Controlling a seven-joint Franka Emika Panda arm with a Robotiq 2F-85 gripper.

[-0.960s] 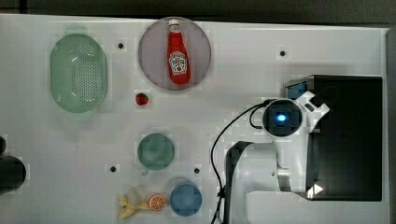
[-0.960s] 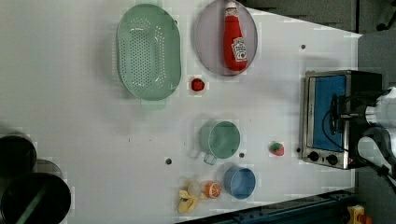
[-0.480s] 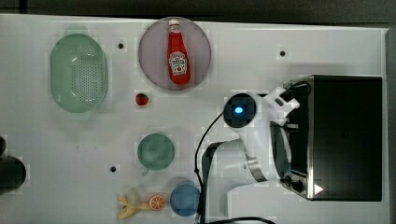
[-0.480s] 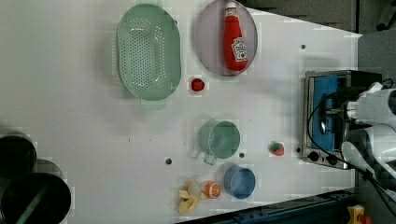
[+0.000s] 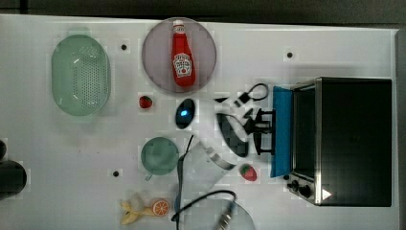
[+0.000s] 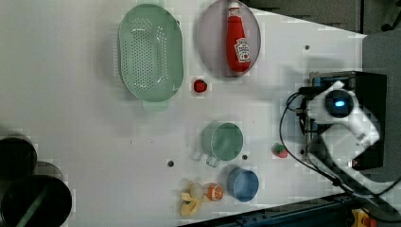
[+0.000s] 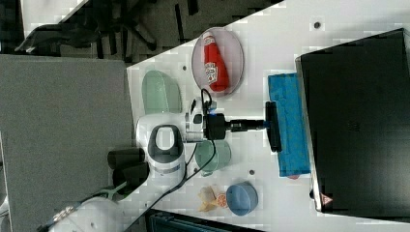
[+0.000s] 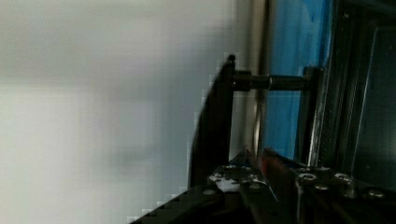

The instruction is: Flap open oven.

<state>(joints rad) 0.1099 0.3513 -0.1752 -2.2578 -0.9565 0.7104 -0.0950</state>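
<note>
Swinging away from the oven, the arm now reaches in at a slant from the top view's left, and the blue glass door, shut against the front a second ago, has come down most of the way. Its end effector is nearly closed on the dark bar handle, gripping there because that is the door's only pull point; drawing it outward is what tips the door about its lower hinge. So the flap looks largely done, with perhaps a little travel left. The oven stands at the top view's right edge of the white worktop. Farther out, a round plate carries a ketchup bottle lying flat, while the green colander, green mug and blue bowl appear to hold nothing.
</note>
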